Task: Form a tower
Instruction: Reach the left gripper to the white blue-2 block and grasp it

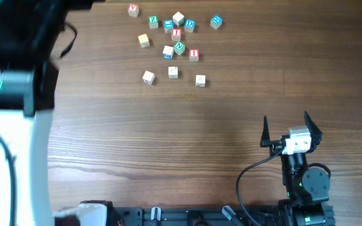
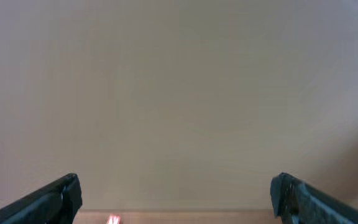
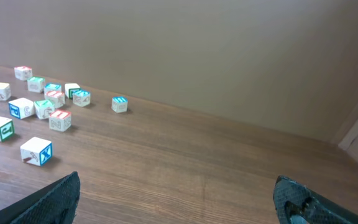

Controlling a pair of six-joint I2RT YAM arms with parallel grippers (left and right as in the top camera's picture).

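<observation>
No tower stood, by our reading: the red "I" cube [image 1: 176, 32] and green "N" cube [image 1: 179, 47] lay among loose cubes [image 1: 148, 76] at twelve o'clock on the desk [image 1: 168, 138]. The left gripper [image 2: 176, 183] and right gripper [image 1: 286, 119] gaped empty; wide jaws, we feared, could scatter crowded neighbours.

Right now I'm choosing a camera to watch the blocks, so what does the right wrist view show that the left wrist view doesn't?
Only the right wrist view shows the letter blocks, scattered on the wooden table. Only the left wrist view shows a small reddish blur at its bottom edge. Both show a plain pale wall and their own open, empty claw: the right claw and the left claw.
</observation>
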